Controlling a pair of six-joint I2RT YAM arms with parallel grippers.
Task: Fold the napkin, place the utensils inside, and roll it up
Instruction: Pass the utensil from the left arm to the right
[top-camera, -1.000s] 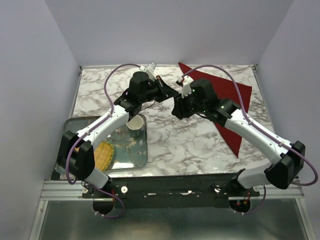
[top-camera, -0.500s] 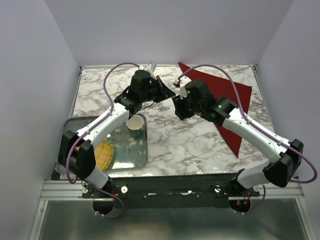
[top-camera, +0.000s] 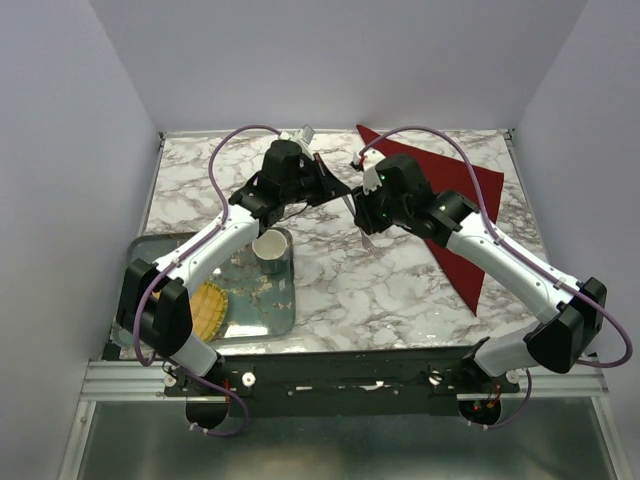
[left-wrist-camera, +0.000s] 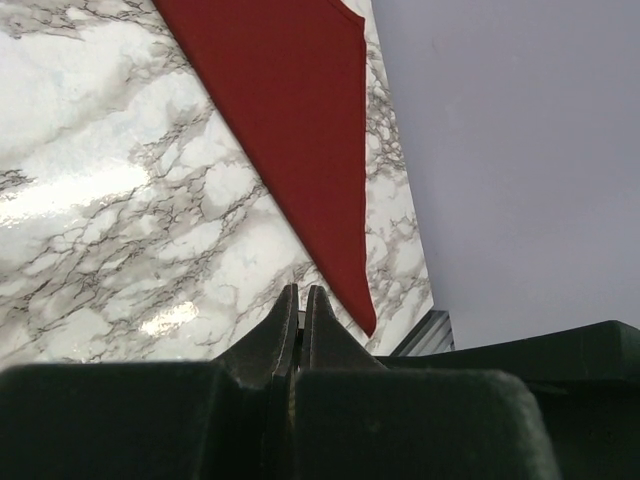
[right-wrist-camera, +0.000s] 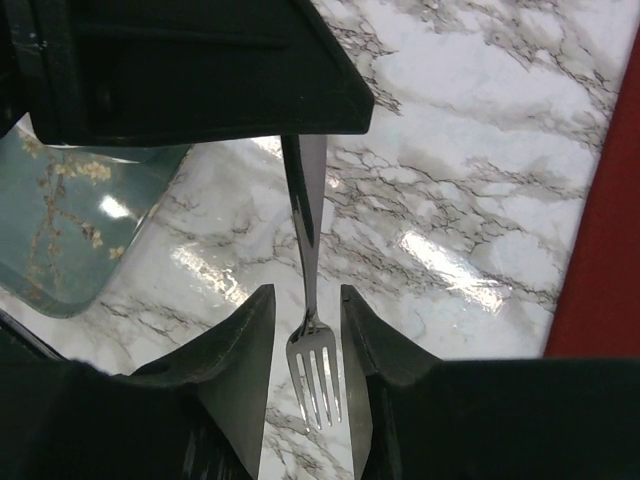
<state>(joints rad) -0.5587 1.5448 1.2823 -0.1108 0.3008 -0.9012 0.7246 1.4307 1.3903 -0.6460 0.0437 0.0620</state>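
Observation:
The fork (right-wrist-camera: 312, 352) hangs in the air over the marble table, tines toward the right wrist camera. Its handle (top-camera: 350, 203) runs up into my left gripper (top-camera: 340, 188), which is shut on it; in the left wrist view those jaws (left-wrist-camera: 301, 292) are pressed together with only a sliver of metal between them. My right gripper (right-wrist-camera: 305, 290) stands open around the fork's neck and head, with a small gap on each side. The dark red napkin (top-camera: 470, 190) lies folded as a triangle at the back right, also seen in the left wrist view (left-wrist-camera: 290, 120).
A teal tray (top-camera: 285, 312) sits at the front left with a pale cup (top-camera: 268, 250) at its back corner and a yellow woven mat (top-camera: 207, 308) inside it. Both arms meet over the table's middle back. The tray's corner (right-wrist-camera: 50, 230) shows in the right wrist view.
My right gripper has shifted a little toward the fork and its jaws have narrowed around the fork's head. The left gripper has kept its hold and barely moved.

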